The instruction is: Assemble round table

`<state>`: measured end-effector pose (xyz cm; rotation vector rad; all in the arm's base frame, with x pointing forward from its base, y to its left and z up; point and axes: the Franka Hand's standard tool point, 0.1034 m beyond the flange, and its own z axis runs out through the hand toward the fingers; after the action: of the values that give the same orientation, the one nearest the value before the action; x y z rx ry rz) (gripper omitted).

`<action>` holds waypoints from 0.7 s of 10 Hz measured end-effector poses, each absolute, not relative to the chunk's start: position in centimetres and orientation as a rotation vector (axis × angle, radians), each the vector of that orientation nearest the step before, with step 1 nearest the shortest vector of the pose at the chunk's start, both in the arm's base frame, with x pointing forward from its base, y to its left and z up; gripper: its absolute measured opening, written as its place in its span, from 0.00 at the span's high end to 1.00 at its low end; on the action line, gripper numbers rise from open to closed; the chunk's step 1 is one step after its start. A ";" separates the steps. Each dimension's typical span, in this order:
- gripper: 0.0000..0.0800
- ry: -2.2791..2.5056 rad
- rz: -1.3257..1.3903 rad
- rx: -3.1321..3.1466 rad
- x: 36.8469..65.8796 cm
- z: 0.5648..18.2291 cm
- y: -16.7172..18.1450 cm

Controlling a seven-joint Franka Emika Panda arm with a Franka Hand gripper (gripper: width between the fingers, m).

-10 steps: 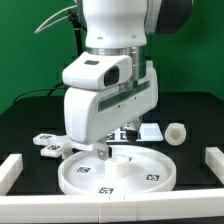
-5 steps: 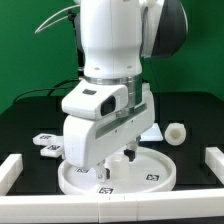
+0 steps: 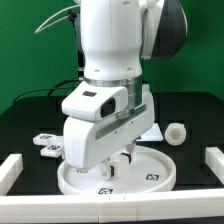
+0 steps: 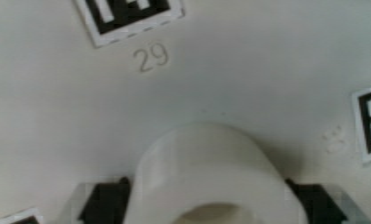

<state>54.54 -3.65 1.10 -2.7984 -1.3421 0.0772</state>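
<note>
The large round rimmed disc (image 3: 152,178) lies flat at the front of the table, tags on its face. My gripper (image 3: 118,165) is down at its middle. In the wrist view the disc's face (image 4: 93,130) fills the frame, and its raised centre hub (image 4: 208,165) stands between my dark fingers (image 4: 107,200). Both pads are close to the hub's sides, and my gripper (image 4: 208,205) is still closing on it. The short thick leg (image 3: 176,133) lies on the table at the exterior view's right. The cross-shaped foot piece (image 3: 48,148) lies at the exterior view's left.
White border bars stand at the front left (image 3: 10,170) and front right (image 3: 213,160) of the black table. The marker board (image 3: 150,131) lies behind the disc, mostly hidden by the arm. A green wall is at the back.
The gripper has come down from above the disc onto its centre hub. Over the last half second its jaws have been closing. The leg and foot piece have stayed put.
</note>
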 end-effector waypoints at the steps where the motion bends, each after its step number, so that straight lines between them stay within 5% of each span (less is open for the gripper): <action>1: 0.49 -1.342 0.077 -2.798 54.5 1.1 -3.6; 7: 0.49 -1.307 0.116 -2.796 55.6 1.4 -1.2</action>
<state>55.59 -1.21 1.39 -2.7962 -1.3068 0.1157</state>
